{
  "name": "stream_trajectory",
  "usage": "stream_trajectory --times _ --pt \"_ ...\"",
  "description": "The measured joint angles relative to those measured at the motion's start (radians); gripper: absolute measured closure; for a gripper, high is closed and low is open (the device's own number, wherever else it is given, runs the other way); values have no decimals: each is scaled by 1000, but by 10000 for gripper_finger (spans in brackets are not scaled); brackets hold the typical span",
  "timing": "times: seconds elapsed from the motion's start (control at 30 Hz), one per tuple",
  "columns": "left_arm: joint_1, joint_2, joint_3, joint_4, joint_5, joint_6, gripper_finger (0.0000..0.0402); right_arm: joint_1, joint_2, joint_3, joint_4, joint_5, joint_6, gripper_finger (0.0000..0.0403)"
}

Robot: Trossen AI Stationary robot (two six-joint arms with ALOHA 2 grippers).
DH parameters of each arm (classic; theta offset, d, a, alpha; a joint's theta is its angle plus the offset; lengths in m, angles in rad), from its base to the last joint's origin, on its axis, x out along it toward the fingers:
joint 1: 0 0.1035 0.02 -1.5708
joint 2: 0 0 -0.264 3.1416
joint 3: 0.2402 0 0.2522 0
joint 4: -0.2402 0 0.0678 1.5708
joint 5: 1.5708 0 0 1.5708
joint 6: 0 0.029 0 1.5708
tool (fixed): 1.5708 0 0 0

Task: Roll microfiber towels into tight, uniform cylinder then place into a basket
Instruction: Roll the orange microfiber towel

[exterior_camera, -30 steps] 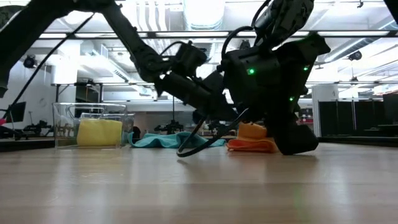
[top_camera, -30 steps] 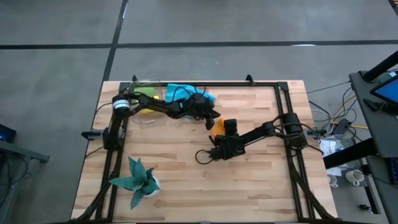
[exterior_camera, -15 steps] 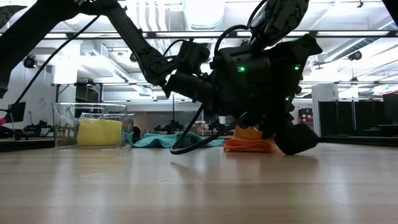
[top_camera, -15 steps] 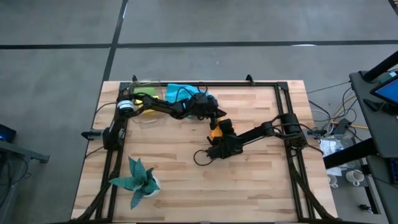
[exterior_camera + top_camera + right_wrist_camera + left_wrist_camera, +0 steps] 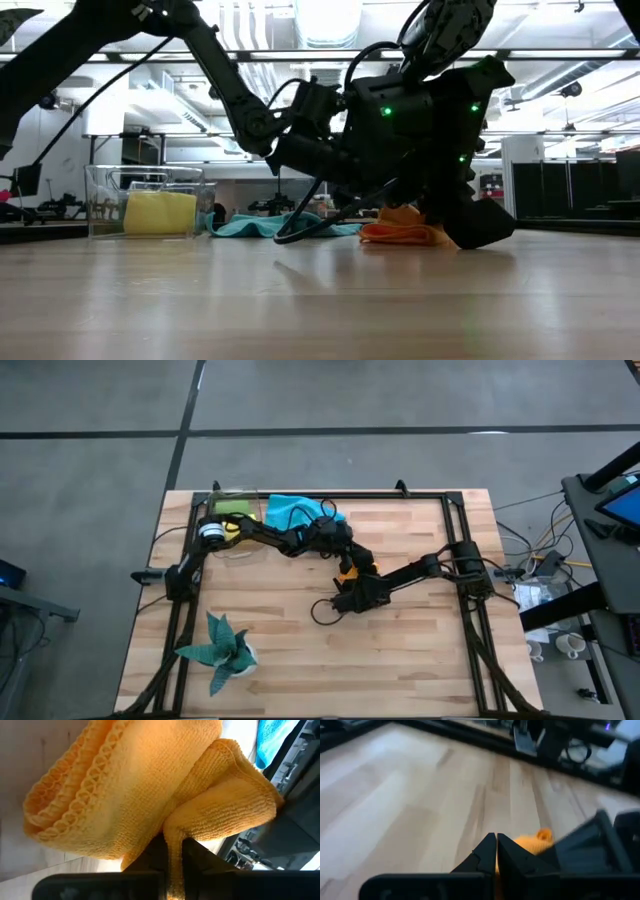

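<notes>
We see the orange towel (image 5: 135,785) near the middle of the table, folded thick into a loose, uneven bundle with its stitched edges showing, not yet a tight cylinder. The right gripper (image 5: 172,851) has its fingers pinched shut on a fold of it. Over the last second the left gripper (image 5: 496,851), fingers shut and empty as far as we can tell, has shifted only slightly beside the orange towel, and the right gripper has crept closer to it. We judge both arms are now set to work the roll together.

The blue towel (image 5: 295,508) lies spread at the far edge. To its left, the clear basket (image 5: 105,195) already holds a yellow towel (image 5: 160,212), rolled. The potted plant (image 5: 222,648) stands near left.
</notes>
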Motion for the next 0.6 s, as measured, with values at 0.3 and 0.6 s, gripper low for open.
stream_trajectory --times 0.3,0.6 --pt "-5 7 -20 163 -60 -10 402 -4 -20 -7 -17 14 52 390" --pt "51 -22 -17 -12 192 4 402 23 -29 -3 -20 23 -38 390"
